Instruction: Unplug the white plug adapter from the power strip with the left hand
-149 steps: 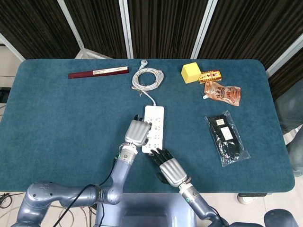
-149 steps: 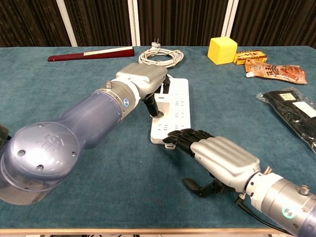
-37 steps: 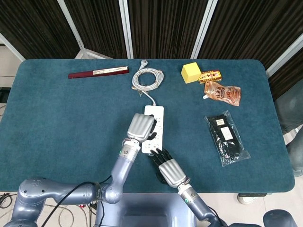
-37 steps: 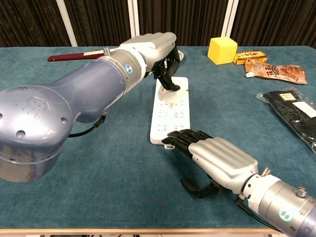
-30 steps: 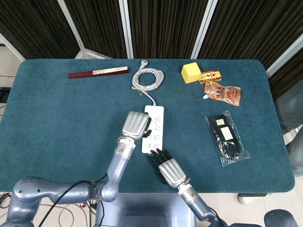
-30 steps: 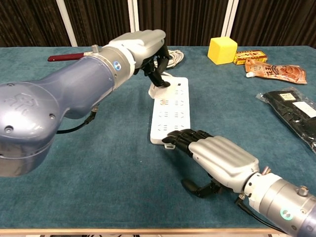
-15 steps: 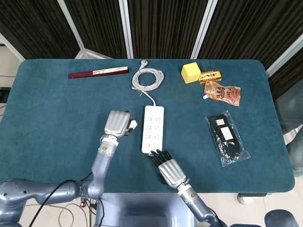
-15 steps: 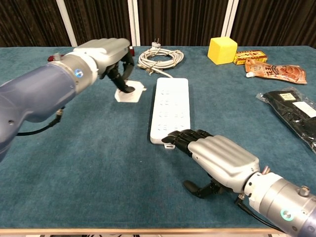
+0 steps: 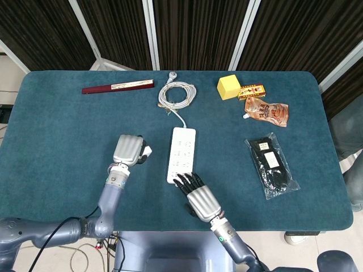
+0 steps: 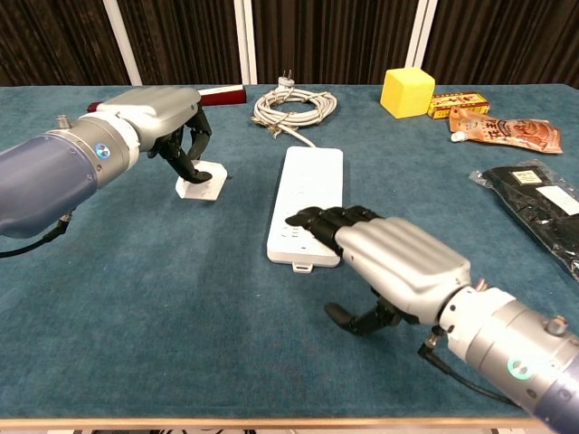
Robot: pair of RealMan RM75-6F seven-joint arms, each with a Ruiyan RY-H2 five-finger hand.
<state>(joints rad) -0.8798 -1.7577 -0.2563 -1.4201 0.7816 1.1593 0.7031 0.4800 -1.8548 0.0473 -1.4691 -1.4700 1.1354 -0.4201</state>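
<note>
The white power strip [image 9: 181,153] lies mid-table with no plug in its sockets [image 10: 308,203]. The white plug adapter [image 10: 199,187] is off the strip, low over or on the cloth to its left, also seen in the head view [image 9: 146,152]. My left hand [image 10: 163,117] pinches it from above with curled fingers [image 9: 127,149]. My right hand [image 10: 389,258] lies palm down with its fingertips [image 10: 312,219] just above the strip's near end [image 9: 198,197].
The strip's coiled white cable [image 9: 177,93] lies behind it. A dark red flat bar [image 9: 117,87] is at the back left. A yellow cube [image 9: 228,86], a snack box [image 9: 252,91], an orange pouch [image 9: 266,110] and a black packet [image 9: 272,164] sit on the right.
My left hand pulled the adapter up out of the strip and carried it left and down beside the strip. My right hand lifted off the strip's near end; the strip shifted slightly.
</note>
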